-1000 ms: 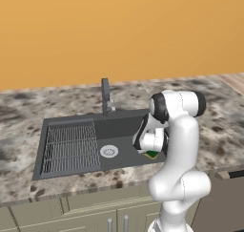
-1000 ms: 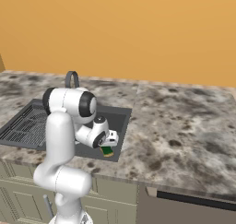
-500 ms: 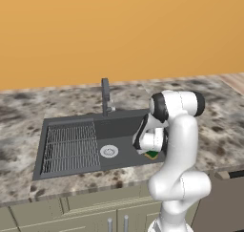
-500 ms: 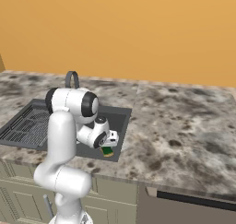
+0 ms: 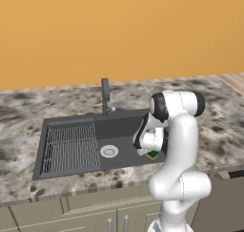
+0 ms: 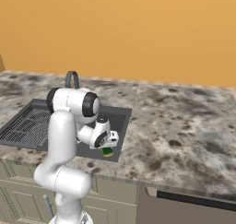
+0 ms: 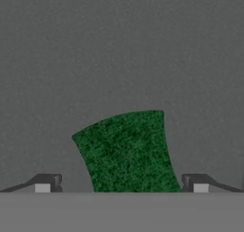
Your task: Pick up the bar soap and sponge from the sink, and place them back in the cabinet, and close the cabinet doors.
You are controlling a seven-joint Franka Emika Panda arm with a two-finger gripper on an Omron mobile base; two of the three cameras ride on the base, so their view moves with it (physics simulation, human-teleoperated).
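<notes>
Flat, even rendered light with barely any shadows or glare, slightly soft base views, and a clean, sharp hand view.

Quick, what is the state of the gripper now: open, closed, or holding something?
Gripper: open, jaws wide on either side of the sponge in the sink, not closed on it.

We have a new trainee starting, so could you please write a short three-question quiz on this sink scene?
1. True or false: the end effector has closed on the sponge.
2. Which face of the sponge shows in the hand view? A) yellow B) dark green C) pink
3. Fill in: the sponge lies in the ___.

Key: 1 false, the fingers stand apart on either side of it; 2 B; 3 sink.
</notes>
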